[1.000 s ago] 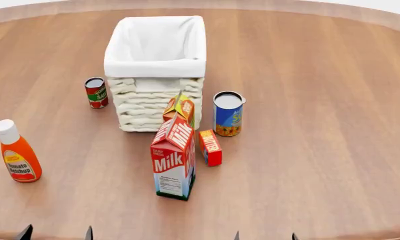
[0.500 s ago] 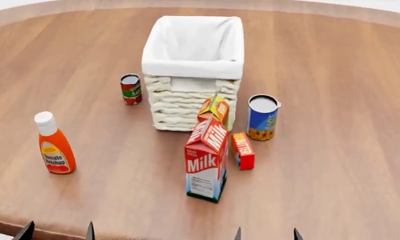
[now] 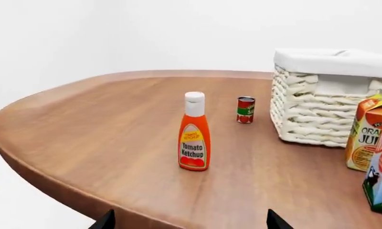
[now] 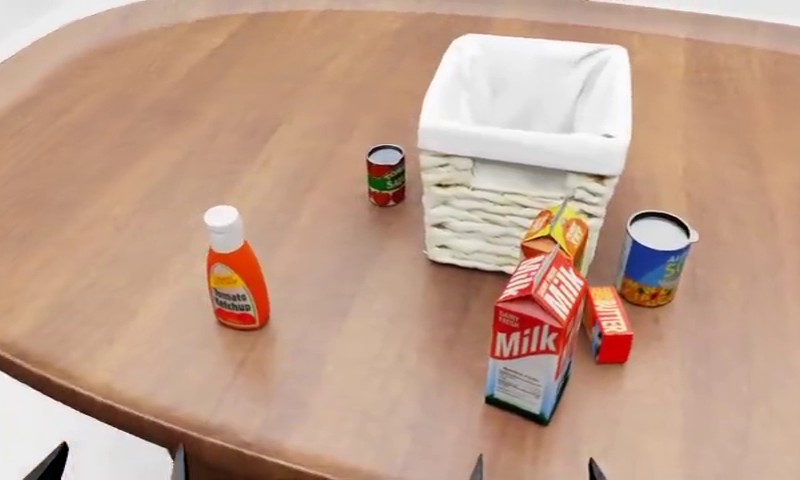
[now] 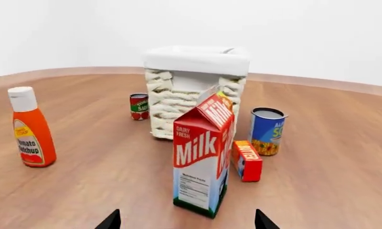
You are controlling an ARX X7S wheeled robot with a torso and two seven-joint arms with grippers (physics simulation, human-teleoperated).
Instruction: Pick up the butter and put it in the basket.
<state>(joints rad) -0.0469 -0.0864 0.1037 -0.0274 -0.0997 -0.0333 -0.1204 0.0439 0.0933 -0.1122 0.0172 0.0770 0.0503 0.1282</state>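
Near the table's (image 4: 147, 150) near edge, the butter (image 4: 610, 323) is lying beside the milk carton (image 4: 535, 335), before the basket (image 4: 523, 150). Both grippers' fingertips are spread wide, holding nothing.

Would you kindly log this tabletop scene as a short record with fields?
target: slim red-orange butter box, lying on the wooden table beside the milk carton
goal: cream woven wicker basket with white liner, nothing visible inside
blocker: tall red-and-white milk carton, upright
other: orange ketchup bottle; small red can; blue can; orange juice carton
jaws: both open, holding nothing
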